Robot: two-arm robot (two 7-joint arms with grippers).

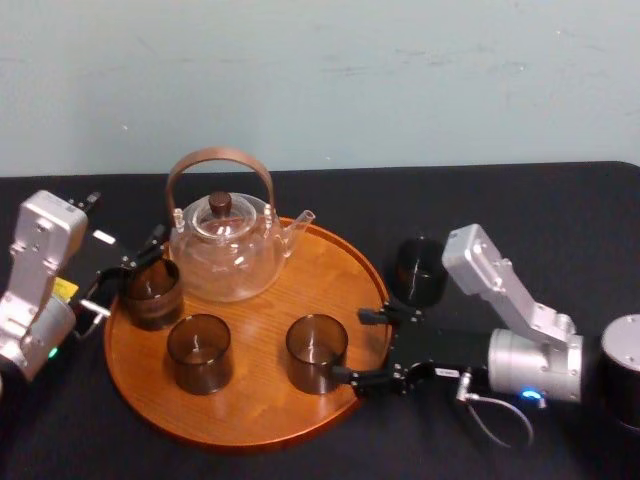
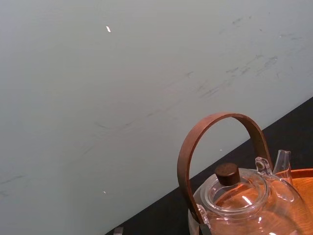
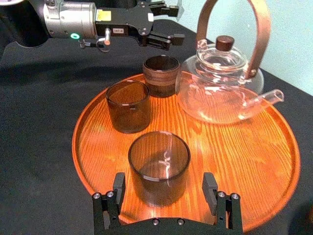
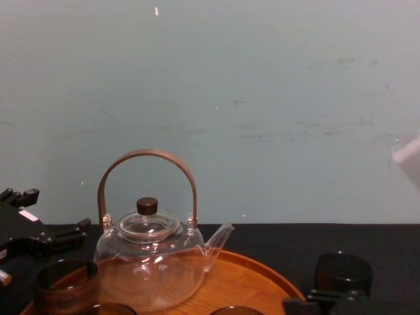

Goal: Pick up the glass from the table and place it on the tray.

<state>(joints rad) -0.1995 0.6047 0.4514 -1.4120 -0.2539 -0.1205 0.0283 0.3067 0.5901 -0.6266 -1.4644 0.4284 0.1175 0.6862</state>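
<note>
The glass (image 3: 159,164) sits on the tray (image 3: 234,161) between my right gripper's (image 3: 164,180) wide jaws. I'd retreat straight back. The left gripper (image 3: 175,22) hangs wide beyond.

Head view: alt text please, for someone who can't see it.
A round wooden tray holds a glass teapot and three dark glasses; the open right gripper sits at its right edge beside the front right glass. The open left gripper is by the left glass, and a fourth glass stands off the tray on the black table.
</note>
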